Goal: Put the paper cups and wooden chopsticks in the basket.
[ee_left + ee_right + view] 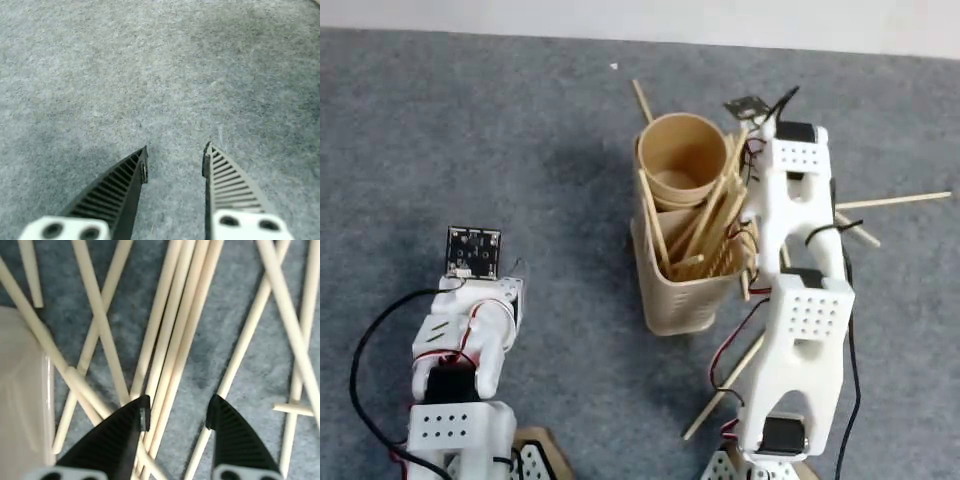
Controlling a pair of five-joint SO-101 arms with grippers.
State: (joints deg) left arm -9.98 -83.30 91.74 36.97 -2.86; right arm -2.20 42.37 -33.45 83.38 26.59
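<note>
You are working on a grey, fuzzy tabletop. The right arm is lying stretched out along the right side of the basket. The left arm is sitting well apart from it, off to the left.

The tan basket is standing in the middle. The paper cups are already sitting in it, one inside another. A bunch of chopsticks is leaning in there beside them.

More loose chopsticks are lying on the tabletop around the right arm. They are crossing over each other, and some are touching.

The right gripper is hanging open just above these sticks and is holding nothing. Several sticks are lying right between its fingers. The left gripper is open too, over bare tabletop, and is holding nothing.

These sticks are probably very light, thin, stiff and smooth, so they are likely to roll or slip. I think you are best off pinching one near its middle, so neither end is tipping down. Pick a stick that is lying on top and a little apart from the others, or you may be grabbing two at once. Squeeze firmly; wood like this is not going to crush.
</note>
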